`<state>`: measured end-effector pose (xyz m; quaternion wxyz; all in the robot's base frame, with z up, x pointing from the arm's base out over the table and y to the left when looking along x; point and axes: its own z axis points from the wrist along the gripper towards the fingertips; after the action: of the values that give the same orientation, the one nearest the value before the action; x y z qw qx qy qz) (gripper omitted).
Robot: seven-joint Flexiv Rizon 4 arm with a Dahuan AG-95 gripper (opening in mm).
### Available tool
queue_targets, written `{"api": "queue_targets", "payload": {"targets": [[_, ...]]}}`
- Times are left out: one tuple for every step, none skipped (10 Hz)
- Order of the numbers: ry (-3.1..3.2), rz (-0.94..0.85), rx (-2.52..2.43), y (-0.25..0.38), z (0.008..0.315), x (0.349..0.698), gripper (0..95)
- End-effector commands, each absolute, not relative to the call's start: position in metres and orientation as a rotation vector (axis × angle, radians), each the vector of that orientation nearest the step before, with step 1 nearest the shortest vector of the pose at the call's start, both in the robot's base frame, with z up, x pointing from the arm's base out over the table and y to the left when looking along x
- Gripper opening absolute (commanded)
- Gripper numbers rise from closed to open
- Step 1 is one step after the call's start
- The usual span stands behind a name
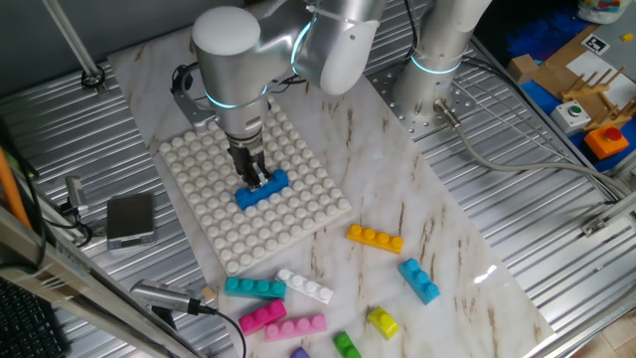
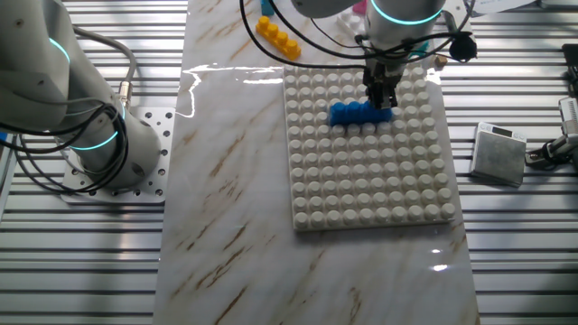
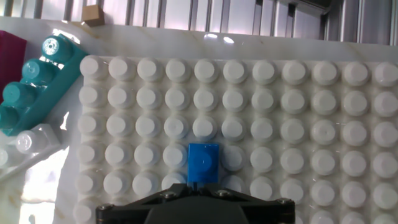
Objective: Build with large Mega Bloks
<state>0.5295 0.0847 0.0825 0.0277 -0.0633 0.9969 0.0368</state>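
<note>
Two fixed views show the whole blue brick (image 1: pixel 262 189) sitting on the white baseplate (image 1: pixel 308 214); the hand view only catches its end. Jaws look clamped onto it. Spare bricks sit on the worktop (image 1: pixel 447 229).

The big white square studded plastic baseplate (image 1: pixel 298 214) lies on the marbled tabletop (image 1: pixel 447 229). On it sits the blue plastic brick (image 1: pixel 262 189), and the gripper (image 1: pixel 255 176) comes straight down onto that brick's top. Off the baseplate, near its front corner, lies the orange studded brick (image 1: pixel 375 239), with the light-blue brick (image 1: pixel 418 279) just beyond it. Along the front edge: the teal brick (image 1: pixel 254 288) beside the white brick (image 1: pixel 305 286), two pink bricks (image 1: pixel 283 321) just in front of them, the yellow brick (image 1: pixel 382 321) and green brick (image 1: pixel 345 345) nearby. A small grey metal box (image 1: pixel 130 219) rests off the marble, left of the baseplate.
</note>
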Motion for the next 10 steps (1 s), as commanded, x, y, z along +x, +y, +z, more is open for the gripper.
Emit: {"api": "queue_targets", "payload": {"targets": [[3.079,0.114,-0.197,0.084,0.078,0.529,0.0],[3.079,0.114,-0.196,0.084,0.080,0.529,0.0],[3.079,0.114,-0.197,0.084,0.083,0.529,0.0],[3.088,0.116,-0.197,0.084,0.095,0.528,0.0],[3.093,0.114,-0.199,0.085,0.106,0.528,0.0],[3.093,0.115,-0.196,0.086,0.114,0.527,0.0],[3.093,0.116,-0.192,0.087,0.123,0.527,0.0],[3.094,0.116,-0.191,0.088,0.130,0.528,0.0],[3.094,0.115,-0.200,0.089,0.134,0.530,0.0],[3.093,0.113,-0.206,0.090,0.136,0.531,0.0]]}}
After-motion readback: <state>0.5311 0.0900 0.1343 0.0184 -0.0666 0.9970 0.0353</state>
